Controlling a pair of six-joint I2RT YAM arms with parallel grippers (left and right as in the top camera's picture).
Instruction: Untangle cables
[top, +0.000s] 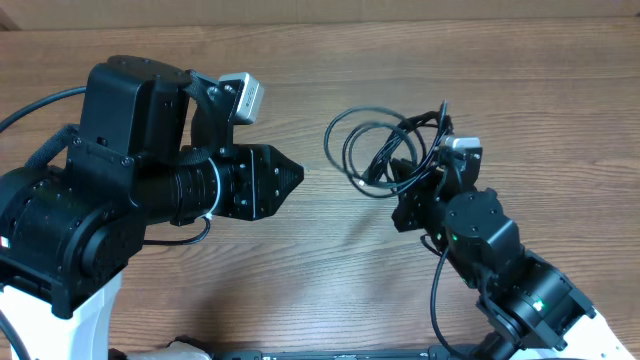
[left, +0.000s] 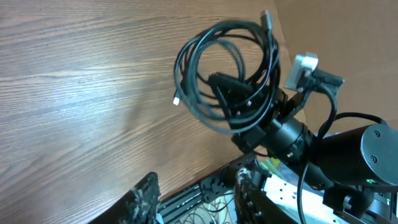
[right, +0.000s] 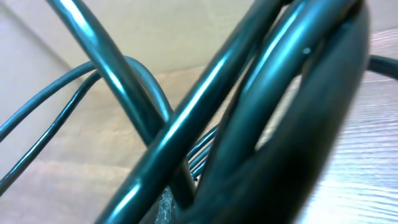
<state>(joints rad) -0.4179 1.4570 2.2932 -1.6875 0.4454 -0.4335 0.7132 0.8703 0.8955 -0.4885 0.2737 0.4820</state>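
Note:
The cables (top: 362, 138) are a tangled bundle of thin black loops held in the air above the wooden table. My right gripper (top: 408, 172) is shut on the bundle's right side. In the left wrist view the cables (left: 211, 62) hang in loops from the right gripper (left: 239, 102), with a pale plug tip (left: 176, 100) at the left and another plug (left: 266, 17) on top. In the right wrist view the cables (right: 205, 106) fill the frame and hide the fingers. My left gripper (top: 296, 178) is open and empty, well left of the bundle; its fingers (left: 196, 199) show at the bottom edge.
The wooden table (top: 300, 270) ends at a front edge near my left fingers, with a black frame rail (left: 199, 190) below it. A thicker black wire (top: 436, 290) runs along the right arm. The left arm's bulky body (top: 110, 190) takes up the left side.

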